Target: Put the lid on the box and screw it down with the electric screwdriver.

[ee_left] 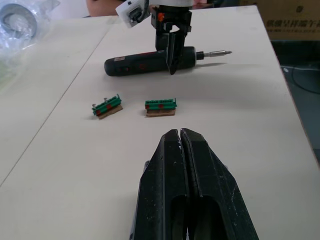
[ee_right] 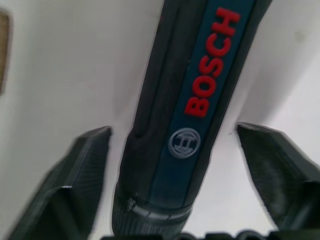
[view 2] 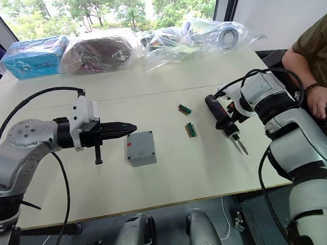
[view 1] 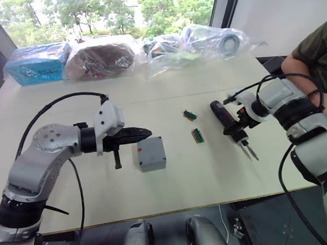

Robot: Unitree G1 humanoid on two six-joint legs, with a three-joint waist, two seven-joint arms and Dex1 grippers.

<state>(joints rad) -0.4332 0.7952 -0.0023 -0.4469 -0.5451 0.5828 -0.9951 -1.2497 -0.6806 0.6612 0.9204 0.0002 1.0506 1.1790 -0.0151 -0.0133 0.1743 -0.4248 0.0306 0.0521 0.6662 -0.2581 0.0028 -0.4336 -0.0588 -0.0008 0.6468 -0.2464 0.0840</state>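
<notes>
A Unitree G1 humanoid stands at a pale counter (view 1: 211,175), its right gripper (ee_right: 185,165) lowered over the electric screwdriver (view 2: 221,119), fingers spread wide to either side of the tool's dark barrel and not yet touching it. The straddling pose suggests the arm is lining up to grasp the driver near its forward end, where a hold would keep the bit steady for the screws.

The screwdriver lies flat on the counter on the robot's right, its thin metal bit (ee_left: 220,52) pointing toward the near edge. It is a slim, dark cylinder with a blue-grey panel carrying red lettering and a round emblem.

On the other side, the left gripper (view 2: 128,127) is held level well above the counter, its two black fingers pressed together and empty, the tips just beside the far corner of the box (view 2: 141,148). That placing looks like a waiting or steadying stance while the other arm fetches the tool.

The box, a small square grey enclosure with rounded corners, sits near the middle of the counter showing a flat closed top with a small red mark, so the lid appears already to be on it; whether it is fully seated cannot be told. Two small green circuit pieces (view 1: 189,115) lie between box and screwdriver, apart from both. Plastic-wrapped bundles (view 1: 101,57) line the far edge, and a person's arm (view 2: 312,52) rests beside the robot's right.
</notes>
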